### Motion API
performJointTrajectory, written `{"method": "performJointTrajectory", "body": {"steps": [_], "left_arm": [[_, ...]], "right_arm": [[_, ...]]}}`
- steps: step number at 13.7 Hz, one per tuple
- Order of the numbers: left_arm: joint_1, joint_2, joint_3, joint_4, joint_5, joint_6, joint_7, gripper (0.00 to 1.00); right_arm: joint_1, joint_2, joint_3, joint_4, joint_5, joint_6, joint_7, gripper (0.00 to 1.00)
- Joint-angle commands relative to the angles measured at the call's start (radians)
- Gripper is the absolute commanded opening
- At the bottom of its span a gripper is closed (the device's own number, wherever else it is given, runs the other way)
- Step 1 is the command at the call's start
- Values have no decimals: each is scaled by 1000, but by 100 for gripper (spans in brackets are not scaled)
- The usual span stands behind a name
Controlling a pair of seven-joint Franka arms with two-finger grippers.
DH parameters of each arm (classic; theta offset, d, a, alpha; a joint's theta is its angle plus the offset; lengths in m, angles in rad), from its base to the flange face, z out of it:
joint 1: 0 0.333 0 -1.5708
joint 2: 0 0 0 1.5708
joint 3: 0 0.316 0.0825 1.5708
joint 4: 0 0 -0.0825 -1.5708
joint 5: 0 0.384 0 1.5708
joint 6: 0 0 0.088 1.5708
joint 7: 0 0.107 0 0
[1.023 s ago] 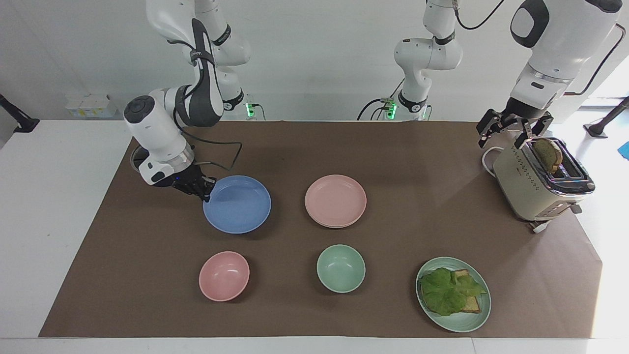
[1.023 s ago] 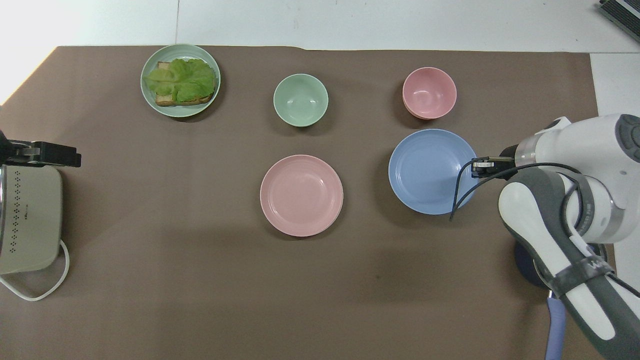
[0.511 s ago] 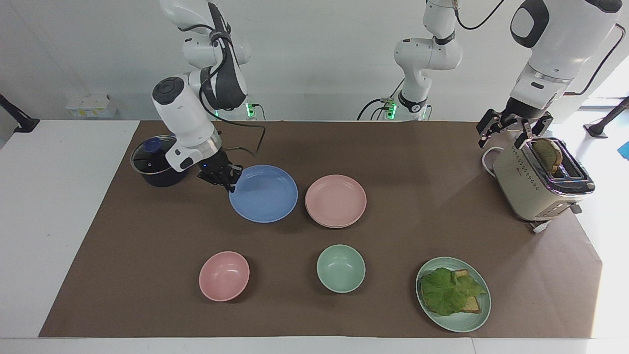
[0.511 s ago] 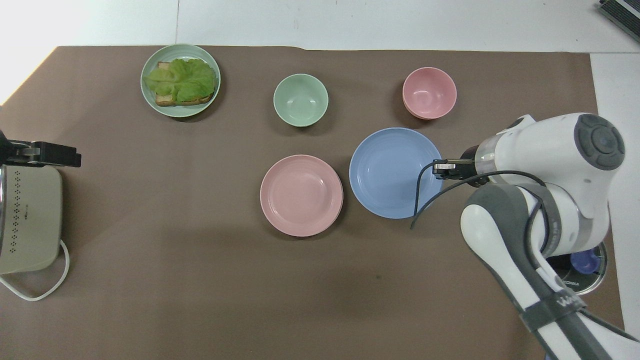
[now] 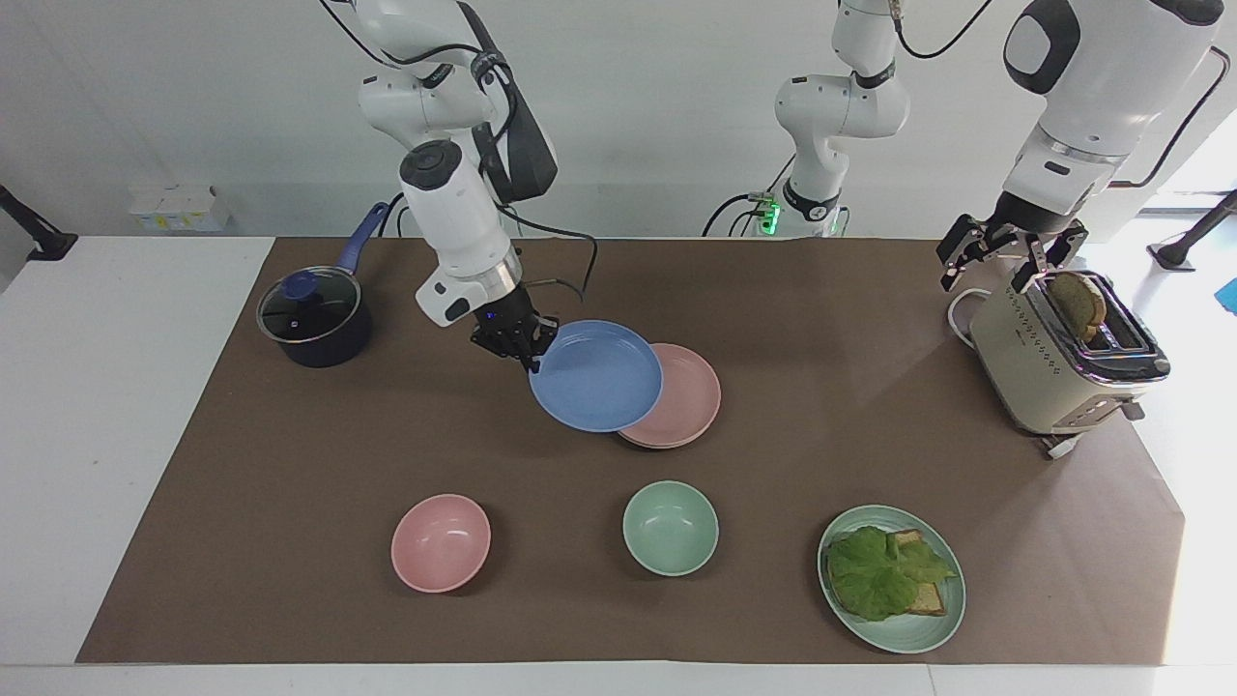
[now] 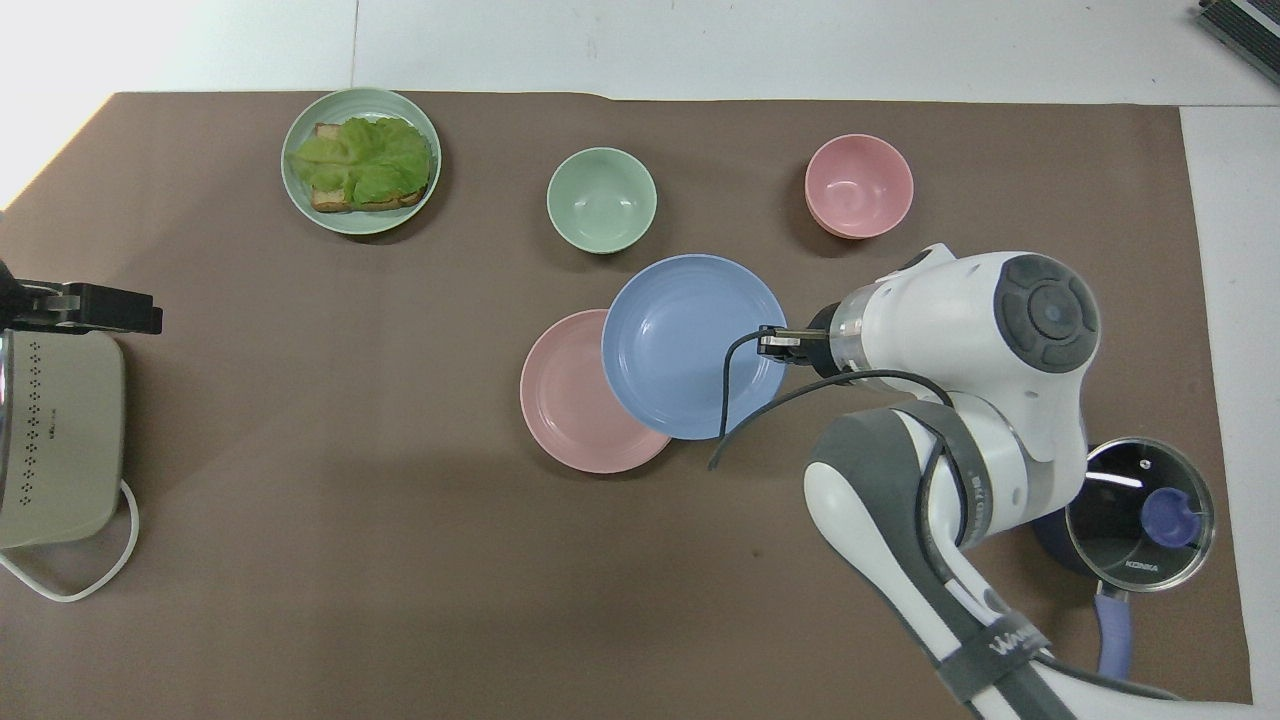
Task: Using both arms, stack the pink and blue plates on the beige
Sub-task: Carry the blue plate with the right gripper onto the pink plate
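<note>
Two plates matter at this moment: the blue plate (image 5: pixel 596 375), held off the counter (image 5: pixel 290 464) by its rim and partly overlapping the pink plate (image 5: pixel 681 396), which lies on the brown mat at the middle of the counter with a paler rim showing under its edge, apparently the beige plate (image 5: pixel 649 444). The right gripper (image 5: pixel 522 350) is closed on the blue plate's rim at the side toward the right arm's end, and the plate tilts slightly in that pinch. To do this step well, I judge the plate should be carried across until its centre sits over the pink plate's centre, levelled, then lowered until the rims nest before the fingers let go; releasing early or off-centre could leave it sliding or perched askew. A one-sided rim grip may let the plate sag, so a slow, steady descent seems wise. The left gripper (image 5: pixel 1010 253) waits with its fingers spread, empty, over the toaster (image 5: pixel 1058 362) at the left arm's end.
</note>
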State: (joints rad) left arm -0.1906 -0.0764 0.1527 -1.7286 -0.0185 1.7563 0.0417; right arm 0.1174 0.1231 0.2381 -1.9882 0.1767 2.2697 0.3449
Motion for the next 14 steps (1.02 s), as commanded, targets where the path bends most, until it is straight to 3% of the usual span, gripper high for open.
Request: {"method": "performJointTrajectory", "body": {"steps": [1, 6, 13, 14], "left_arm": [[10, -5, -7, 12, 17, -21, 6, 100], [11, -5, -9, 12, 17, -21, 6, 100], [10, -5, -9, 12, 17, -21, 6, 100], [10, -5, -9, 12, 17, -21, 6, 100]], "right_arm": [[36, 50, 3, 19, 29, 43, 3, 0], [120, 119, 1, 9, 49, 114, 58, 0], [142, 175, 3, 11, 49, 169, 60, 0], [143, 175, 3, 11, 49, 172, 62, 12]]}}
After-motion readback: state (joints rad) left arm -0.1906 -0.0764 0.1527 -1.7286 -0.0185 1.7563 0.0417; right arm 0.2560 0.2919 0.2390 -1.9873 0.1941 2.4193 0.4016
